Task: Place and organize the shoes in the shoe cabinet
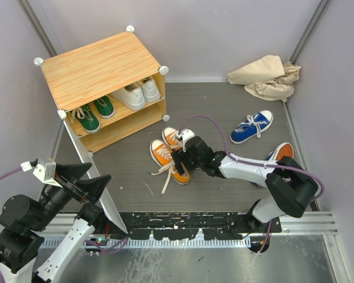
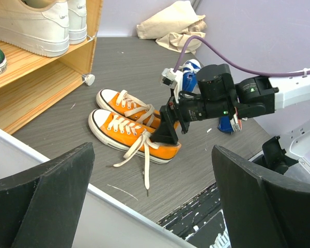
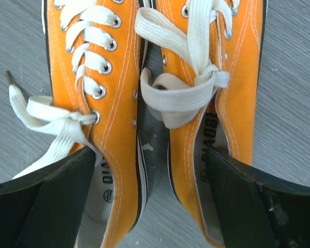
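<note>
Top view, right gripper: I have the right gripper [image 1: 182, 163] low over the heel end of the orange shoes [image 1: 167, 154], jaws apart and holding nothing.
Top view, orange shoes: they lie side by side on the bench [image 1: 206, 106], directly beneath that gripper. Their toes point away from it toward the shoe cabinet [image 1: 97, 68].
Top view, cabinet: it stands beyond the gripper and to its left, door open. Green shoes [image 1: 95, 115] and white shoes [image 1: 137, 93] sit on its shelf.
Left wrist view, left gripper: the left gripper [image 2: 152, 150] is spread wide and empty, just behind the door [image 2: 20, 155]. The orange pair lies well ahead of it.
Right wrist view, fingers: each of the fingers [image 3: 44, 199] sits over one shoe's opening, with the two inner walls between them.
Right wrist view, handling: I judge the canvas light and soft, likely to fold under pressure, and the rubber soles the stiff part. The loose laces [image 3: 171, 98] may drag or snag.
Right wrist view, hold: I'd pinch the two inner heel walls together and lift the pair at once.
</note>
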Robot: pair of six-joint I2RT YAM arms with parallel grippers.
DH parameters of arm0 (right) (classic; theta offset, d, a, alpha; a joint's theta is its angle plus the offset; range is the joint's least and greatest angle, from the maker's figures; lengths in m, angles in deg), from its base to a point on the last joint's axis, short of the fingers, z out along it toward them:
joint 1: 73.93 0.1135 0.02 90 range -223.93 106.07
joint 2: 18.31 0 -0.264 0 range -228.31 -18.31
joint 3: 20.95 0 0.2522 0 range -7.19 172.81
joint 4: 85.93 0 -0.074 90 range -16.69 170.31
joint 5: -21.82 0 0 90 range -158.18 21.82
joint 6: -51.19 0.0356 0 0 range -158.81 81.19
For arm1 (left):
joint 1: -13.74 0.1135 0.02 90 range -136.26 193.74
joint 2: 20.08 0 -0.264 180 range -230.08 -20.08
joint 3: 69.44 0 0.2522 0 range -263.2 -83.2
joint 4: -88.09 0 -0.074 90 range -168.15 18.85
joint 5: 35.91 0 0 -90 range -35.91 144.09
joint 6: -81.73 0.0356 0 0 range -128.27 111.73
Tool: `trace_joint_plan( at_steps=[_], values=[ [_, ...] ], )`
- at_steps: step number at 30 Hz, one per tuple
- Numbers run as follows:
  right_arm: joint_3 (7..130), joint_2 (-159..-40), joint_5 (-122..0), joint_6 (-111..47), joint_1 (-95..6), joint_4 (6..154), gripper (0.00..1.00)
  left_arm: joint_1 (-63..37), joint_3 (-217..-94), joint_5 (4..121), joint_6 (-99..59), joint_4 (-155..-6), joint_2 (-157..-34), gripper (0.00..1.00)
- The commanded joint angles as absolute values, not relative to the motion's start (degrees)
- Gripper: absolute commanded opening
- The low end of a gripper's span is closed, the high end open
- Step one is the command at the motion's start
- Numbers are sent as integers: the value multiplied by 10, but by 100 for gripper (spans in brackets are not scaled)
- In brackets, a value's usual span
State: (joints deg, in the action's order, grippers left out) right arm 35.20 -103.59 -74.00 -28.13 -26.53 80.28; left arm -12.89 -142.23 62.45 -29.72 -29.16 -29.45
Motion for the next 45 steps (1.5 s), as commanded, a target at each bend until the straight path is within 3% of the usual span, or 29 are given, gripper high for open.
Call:
trace_joint_plan(
  at_steps=[1, 9, 33, 36, 41, 42, 44, 45],
  values=[
    [358, -962, -723, -282, -270, 756, 94, -130, -1404, 627, -311, -202, -310, 98],
    [403, -933, -725, -304, -270, 705, 94, -129, -1402, 627, -312, -204, -305, 98],
    [405, -1050, -743, -314, -270, 707, 85, -130, -1396, 625, -314, -199, -293, 98],
    [404, -1067, -767, -314, -271, 711, 74, -129, -1397, 624, -314, -198, -292, 98],
    [402, -1097, -771, -311, -270, 718, 73, -130, -1397, 625, -314, -198, -293, 98],
    [403, -1103, -767, -311, -270, 717, 68, -129, -1397, 624, -314, -198, -292, 98],
    [407, -1110, -757, -311, -271, 716, 51, -129, -1398, 625, -314, -197, -292, 98],
    [408, -1110, -752, -312, -271, 714, 34, -130, -1398, 625, -314, -197, -291, 98]
  ],
)
